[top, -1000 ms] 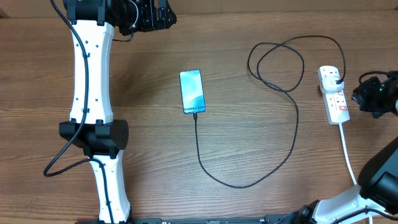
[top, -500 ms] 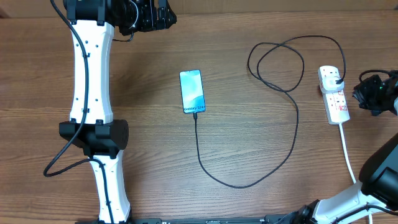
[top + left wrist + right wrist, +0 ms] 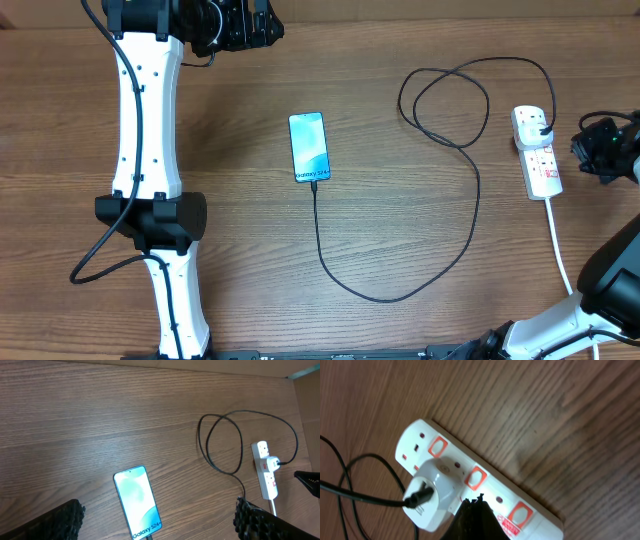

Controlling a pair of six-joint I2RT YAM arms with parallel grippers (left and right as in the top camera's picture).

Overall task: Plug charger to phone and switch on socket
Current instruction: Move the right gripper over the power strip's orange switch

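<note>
- Left gripper [image 3: 159,512]: parked at 11 o'clock above the table. Fingers are spread wide and hold nothing. No movement over the last second.
- Phone [image 3: 309,147]: lies flat near the table centre, a touch toward 12 o'clock, with its screen lit blue. The connector tip is seated in its 6 o'clock edge. Unmoved.
- Charger [image 3: 478,195]: runs from the phone toward 6 o'clock, sweeps round to 3, then makes a loose loop at 1 o'clock before reaching the strip. It lies as it did a second ago.
- Socket [image 3: 537,152]: at 3 o'clock, long axis running 12 to 6, thick white cord [image 3: 560,250] trailing toward 5. The charger's white adaptor [image 3: 432,492] sits in an outlet near the 12 o'clock end. The red switches [image 3: 475,478] are visible in the right wrist view, but I cannot tell whether the one for this outlet is on or off.
- Right gripper [image 3: 474,510]: the only change. It has eased slightly toward 3 o'clock, away from the strip's edge. Its fingers look pressed together into a single point and grip nothing. In the wrist view the tip is over the strip beside the adaptor, and contact is unclear.
- Reading: both ends of the charger are plugged in, so only the switch matters now. The small shift suggests a press being lined up.
</note>
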